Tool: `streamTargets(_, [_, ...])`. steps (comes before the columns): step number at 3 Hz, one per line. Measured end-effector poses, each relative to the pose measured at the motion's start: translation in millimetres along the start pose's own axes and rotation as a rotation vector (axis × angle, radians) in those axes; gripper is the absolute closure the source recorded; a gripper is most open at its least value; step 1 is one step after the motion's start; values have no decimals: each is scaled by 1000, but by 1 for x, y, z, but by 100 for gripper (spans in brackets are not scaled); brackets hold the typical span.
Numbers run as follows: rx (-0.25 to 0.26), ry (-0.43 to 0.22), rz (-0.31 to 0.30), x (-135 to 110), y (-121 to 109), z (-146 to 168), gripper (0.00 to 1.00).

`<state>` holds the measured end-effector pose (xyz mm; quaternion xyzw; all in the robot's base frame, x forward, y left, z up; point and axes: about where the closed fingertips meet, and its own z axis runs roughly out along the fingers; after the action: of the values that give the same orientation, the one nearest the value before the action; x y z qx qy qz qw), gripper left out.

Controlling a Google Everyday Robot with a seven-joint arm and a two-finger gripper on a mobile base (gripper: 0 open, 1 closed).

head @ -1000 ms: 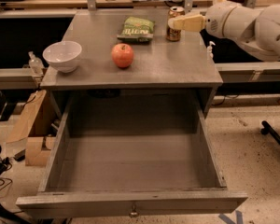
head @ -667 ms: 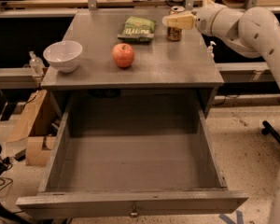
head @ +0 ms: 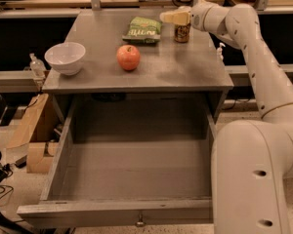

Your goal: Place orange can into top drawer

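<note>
Approach step, by my reading: the end effector, its opening impossible to tell, hovers just above the orange can standing on the table, so next it must close around that can before reaching the open top drawer in front of it.

One each: can, apple, bowl, bag, drawer; hand over can.

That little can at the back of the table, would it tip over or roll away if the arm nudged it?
The orange can stands upright and looks narrow, so a sideways nudge from the end effector, right at its top, could probably tip it. Once down, its round body would likely roll.
</note>
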<state>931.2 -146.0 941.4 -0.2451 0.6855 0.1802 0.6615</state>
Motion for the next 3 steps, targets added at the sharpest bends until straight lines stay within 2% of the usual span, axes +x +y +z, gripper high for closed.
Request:
streamTargets(1, [32,27,23,10,-15,4,0])
streamTargets(2, [83,60,65,20,-35,-6,0])
streamTargets(3, [104,88,106,33,-41,-7,12])
